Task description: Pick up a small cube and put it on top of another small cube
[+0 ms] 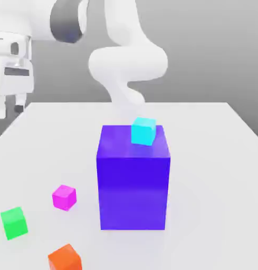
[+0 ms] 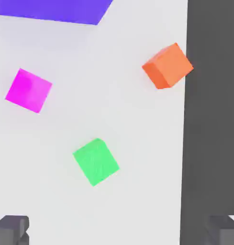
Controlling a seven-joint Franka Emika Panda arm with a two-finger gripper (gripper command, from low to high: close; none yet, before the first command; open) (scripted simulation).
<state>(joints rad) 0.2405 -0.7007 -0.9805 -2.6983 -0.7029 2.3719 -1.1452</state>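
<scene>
progress is at the very start, judging by how things lie. the magenta cube sits flat on the white surface, free of any contact, at about nine o'clock from the big purple block in the exterior view and just apart from its lower corner. the green cube lies at roughly eight o'clock from the magenta one, and the orange cube at about six o'clock from it, near the frame edge. a cyan cube rests on top of the purple block, toward its right edge.

the gripper hangs high at the exterior view's left, well apart from every cube, with its fingers released and spread wide, grasping nothing. in the hand view the magenta cube, green cube and orange cube all lie on the surface below the hand, with the purple block at the frame edge; the green cube is nearest the line between the fingers.

everything is left to do: line up over the magenta cube, descend, close on it, lift, carry it to another small cube and set it squarely on top. which cube will serve as the base cannot be told.
</scene>
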